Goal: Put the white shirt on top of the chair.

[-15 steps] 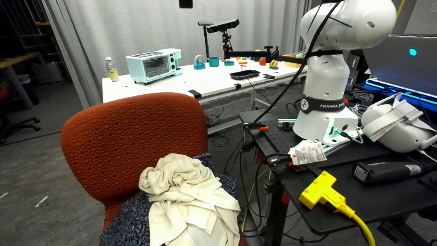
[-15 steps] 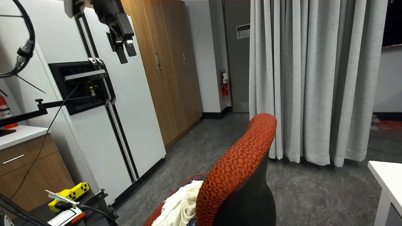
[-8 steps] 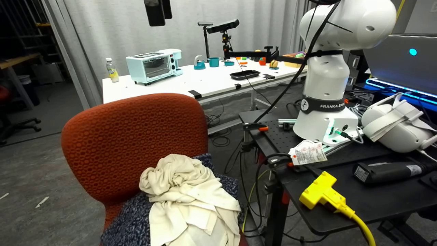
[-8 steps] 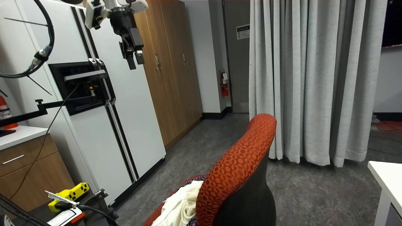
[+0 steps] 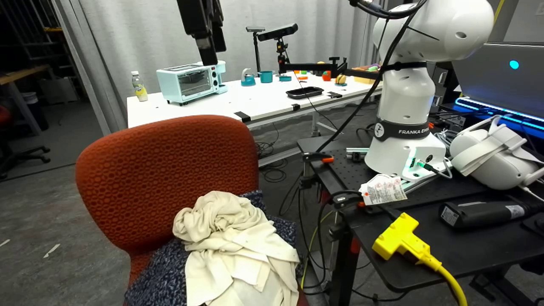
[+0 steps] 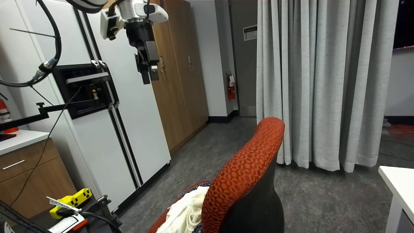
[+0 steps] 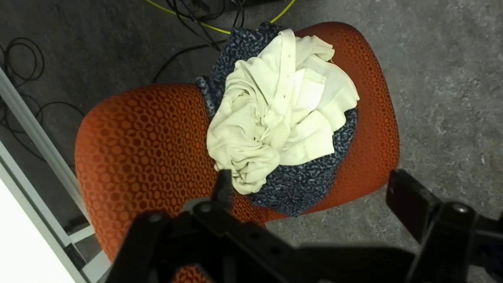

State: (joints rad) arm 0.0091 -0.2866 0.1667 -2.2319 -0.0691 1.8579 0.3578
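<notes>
White shirt (image 7: 271, 106) heaped on orange-red chair (image 5: 170, 170).
Shirt is crumpled, bunched nr backrest (image 7: 145, 149) & spread twd seat (image 7: 373, 137) front; chair is covered w/ patterned fabric.

In an exterior view, the cream-white shirt (image 5: 240, 255) lies crumpled at six o'clock, over a dark speckled cloth (image 5: 161, 272) on the red-orange chair (image 5: 170, 170), its backrest (image 5: 168, 155) toward nine. The hand (image 5: 214, 57) hangs at eleven, well apart from the shirt, pointing down. A pale-blue toaster oven (image 5: 192, 83) stands on the white tabletop (image 5: 263, 101) toward ten.
</notes>
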